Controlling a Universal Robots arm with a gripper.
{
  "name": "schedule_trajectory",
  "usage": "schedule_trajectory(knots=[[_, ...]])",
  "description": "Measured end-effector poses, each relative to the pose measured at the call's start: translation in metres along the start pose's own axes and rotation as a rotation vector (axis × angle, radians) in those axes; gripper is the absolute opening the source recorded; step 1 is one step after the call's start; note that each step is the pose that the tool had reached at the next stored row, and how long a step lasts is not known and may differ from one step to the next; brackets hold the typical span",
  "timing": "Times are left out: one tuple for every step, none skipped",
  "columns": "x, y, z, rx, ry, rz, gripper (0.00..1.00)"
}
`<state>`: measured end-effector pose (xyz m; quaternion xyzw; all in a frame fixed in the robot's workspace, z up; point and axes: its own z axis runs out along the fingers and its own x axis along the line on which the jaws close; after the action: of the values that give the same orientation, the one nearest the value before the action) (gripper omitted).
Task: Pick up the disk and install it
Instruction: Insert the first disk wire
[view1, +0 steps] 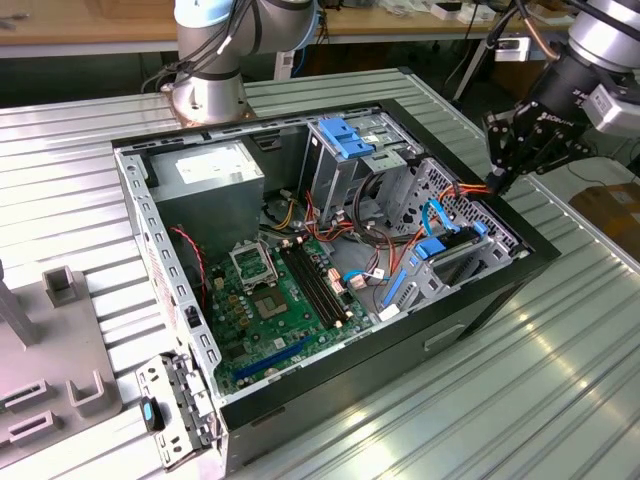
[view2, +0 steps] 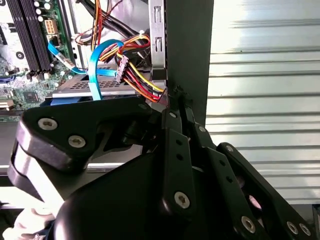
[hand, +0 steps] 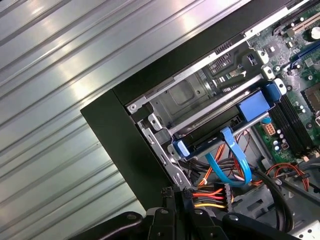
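The disk (view1: 442, 247), grey metal in a bright blue carrier rail, lies in the low drive bay at the open computer case's (view1: 490, 300) corner on the exterior view's right. A thin blue cable (view2: 95, 70) loops over it. In the first wrist view the disk (view2: 82, 86) (hand: 250, 110) lies flat between the bay's metal walls. My gripper (view1: 497, 180) hangs just above the case's edge beside that bay. Its black fingers are shut, and their tips (view2: 172, 97) (hand: 172, 192) touch the red, orange and yellow wire bundle (view2: 142, 82) away from its black connector (hand: 186, 192).
Inside the case are a green motherboard (view1: 275, 290), a grey power supply (view1: 205, 175) and a tall metal bay with a blue bracket (view1: 345, 135). The arm's base (view1: 210, 90) stands behind the case. Grey fixtures (view1: 60, 290) sit on the ribbed metal table (view1: 560, 380) at the exterior view's left.
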<state>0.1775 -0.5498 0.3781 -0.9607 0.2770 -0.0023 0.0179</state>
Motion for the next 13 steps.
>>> schedule_trajectory(knots=[[-0.0003, 0.0002, 0.0000, 0.0001, 0.0003, 0.010, 0.16], [-0.0004, 0.0003, 0.0001, 0.0002, 0.0007, 0.020, 0.16], [-0.0006, 0.0004, 0.0001, 0.0002, 0.0011, 0.031, 0.16], [-0.0007, 0.0004, 0.0001, 0.0002, 0.0016, 0.043, 0.16], [-0.0007, 0.0004, 0.0001, 0.0003, 0.0020, 0.055, 0.16], [-0.0007, 0.0005, 0.0002, 0.0004, 0.0025, 0.068, 0.16], [-0.0008, 0.0005, 0.0004, 0.0006, 0.0033, 0.092, 0.16], [-0.0008, 0.0005, 0.0005, 0.0006, 0.0039, 0.110, 0.16], [-0.0008, 0.0005, 0.0005, 0.0007, 0.0043, 0.122, 0.16], [-0.0009, 0.0006, 0.0005, 0.0008, 0.0052, 0.143, 0.16], [-0.0013, 0.0008, 0.0005, 0.0009, 0.0061, 0.171, 0.16], [-0.0019, 0.0012, 0.0006, 0.0010, 0.0065, 0.181, 0.16], [-0.0024, 0.0015, 0.0006, 0.0011, 0.0067, 0.189, 0.16]])
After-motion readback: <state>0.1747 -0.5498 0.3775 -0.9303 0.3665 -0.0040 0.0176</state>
